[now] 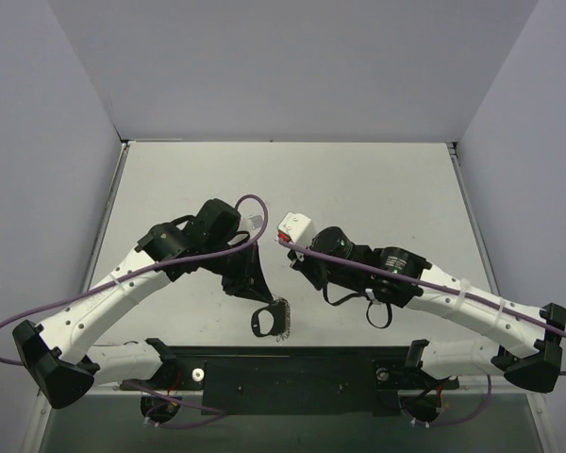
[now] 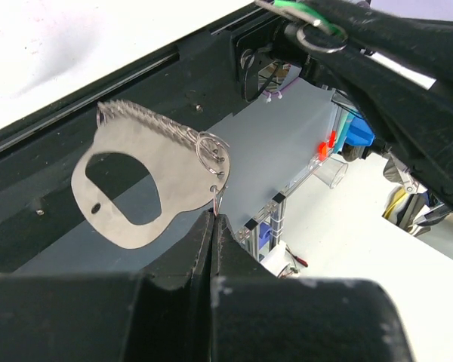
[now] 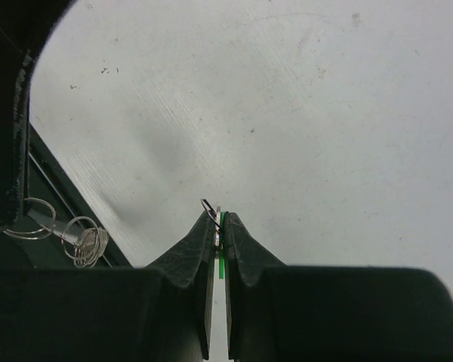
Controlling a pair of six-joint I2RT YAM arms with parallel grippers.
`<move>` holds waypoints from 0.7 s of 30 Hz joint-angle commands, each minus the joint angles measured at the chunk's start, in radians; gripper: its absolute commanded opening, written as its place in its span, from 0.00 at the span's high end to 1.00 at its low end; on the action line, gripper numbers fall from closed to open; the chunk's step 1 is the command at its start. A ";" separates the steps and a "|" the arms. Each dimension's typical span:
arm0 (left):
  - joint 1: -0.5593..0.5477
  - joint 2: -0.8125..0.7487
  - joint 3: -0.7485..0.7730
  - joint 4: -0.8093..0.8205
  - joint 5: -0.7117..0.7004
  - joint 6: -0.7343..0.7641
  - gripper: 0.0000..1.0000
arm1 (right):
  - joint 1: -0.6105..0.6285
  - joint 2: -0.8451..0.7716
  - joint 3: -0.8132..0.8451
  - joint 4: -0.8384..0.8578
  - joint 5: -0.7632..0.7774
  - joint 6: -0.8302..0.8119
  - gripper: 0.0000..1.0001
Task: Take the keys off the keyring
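1. Keyring: the flat grey loop hangs in the air at the near middle of the scene. It is just short of the dark rail at the near edge of the tabletop, with its wavy edge uppermost.
2. The left hand is closed and pinches the loop by one corner only, just beside some thin wire rings threaded through it. A corner pinch will probably let the plate swing, so this hand should be firm and motionless during the pull.
3. To the right, the right hand is closed on the key. The green head is squeezed between the fingers, and a small ring sits at the fingertips.
4. In the left wrist view the key is apart from the keyring and no link shows between them. It looks freed, though a fine wire could be missed.
5. The best next move, as I judge it, is to draw the right hand slowly further right. Watch that the loop is not tugged, then lower the key onto the tabletop well apart from the loop. Open the hand only then.
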 commanded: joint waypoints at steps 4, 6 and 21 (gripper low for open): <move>-0.007 -0.036 0.021 -0.007 -0.045 0.000 1.00 | -0.049 -0.118 -0.125 0.069 0.101 0.142 1.00; -0.005 -0.034 0.021 -0.008 -0.059 0.001 1.00 | -0.084 -0.146 -0.163 0.076 0.104 0.197 1.00; 0.001 0.012 -0.062 0.081 -0.166 0.030 1.00 | -0.218 -0.318 -0.387 0.106 0.162 0.393 1.00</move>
